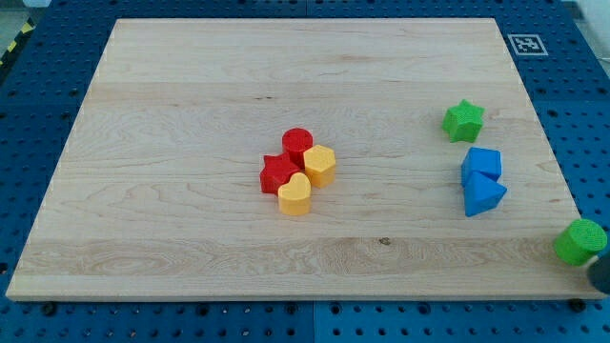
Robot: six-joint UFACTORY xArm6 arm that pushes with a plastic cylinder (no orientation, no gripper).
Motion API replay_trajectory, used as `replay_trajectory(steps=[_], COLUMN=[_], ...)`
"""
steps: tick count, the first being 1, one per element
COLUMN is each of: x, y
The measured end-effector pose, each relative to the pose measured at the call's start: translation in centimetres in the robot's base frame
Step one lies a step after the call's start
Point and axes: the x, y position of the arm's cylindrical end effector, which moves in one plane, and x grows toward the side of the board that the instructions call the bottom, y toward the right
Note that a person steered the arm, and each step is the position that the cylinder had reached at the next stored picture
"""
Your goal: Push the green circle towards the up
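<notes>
Board (191, 143) of pale wood fills nearly the whole view, lying on a blue perforated bench (38, 95). My tip cannot be picked out for certain: a dark shape is cut off at the view's bottom right corner, just below the green circle, and whether that is the rod I cannot tell, so its contact with any block is unknown.

Green circle (580, 241) sits at the board's right edge close to the bottom right corner, partly overhanging the rim.

Near the board's middle four blocks are huddled together, touching: a red star (276, 173) on the left, a red cylinder (297, 143) at the top, a yellow hexagon (320, 165) on the right, and a yellow heart (295, 195) at the bottom.

Towards the right edge, two blue blocks touch, a blue cube-like block (482, 164) above a blue triangle (483, 195). Green star (463, 120) stands just above them, apart.
</notes>
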Motion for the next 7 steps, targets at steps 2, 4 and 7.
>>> replay_trajectory(steps=[2, 4, 7], x=[-1.3, -1.3, -2.7], y=[4.5, 3.3, -2.4])
